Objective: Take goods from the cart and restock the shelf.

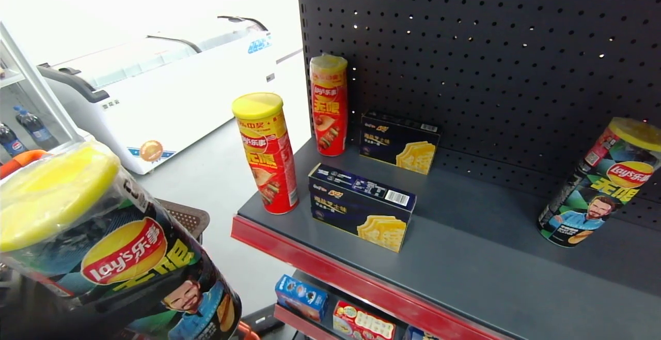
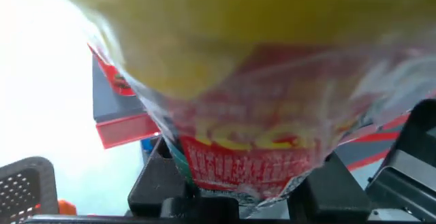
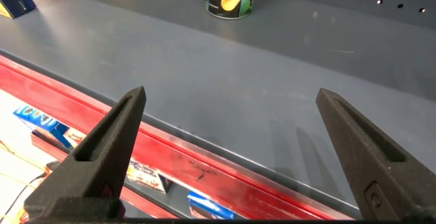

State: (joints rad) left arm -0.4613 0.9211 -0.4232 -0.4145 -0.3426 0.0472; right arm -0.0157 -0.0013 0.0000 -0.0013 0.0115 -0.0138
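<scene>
Nearest you, your left end effector [image 2: 242, 191] is clamped on a dark chips can [image 1: 119, 257] with a yellow lid, held off the end of the shelf [image 1: 490, 267] and not yet placed. Your right end effector [image 3: 230, 98] hangs wide open and empty over the shelf's front edge. Farther back stand two red cans [image 1: 268, 159], two blue boxes [image 1: 361, 208] and a matching dark can [image 1: 599, 185]. I judge restocking partway done.

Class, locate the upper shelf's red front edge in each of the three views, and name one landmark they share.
Head view: the red front edge runs diagonally from centre-left toward the bottom.
Left wrist view: a short piece shows beside the chips can in the left gripper.
Right wrist view: it crosses behind the right gripper's open fingers.
Shared landmark: the grey shelf board it borders.
</scene>
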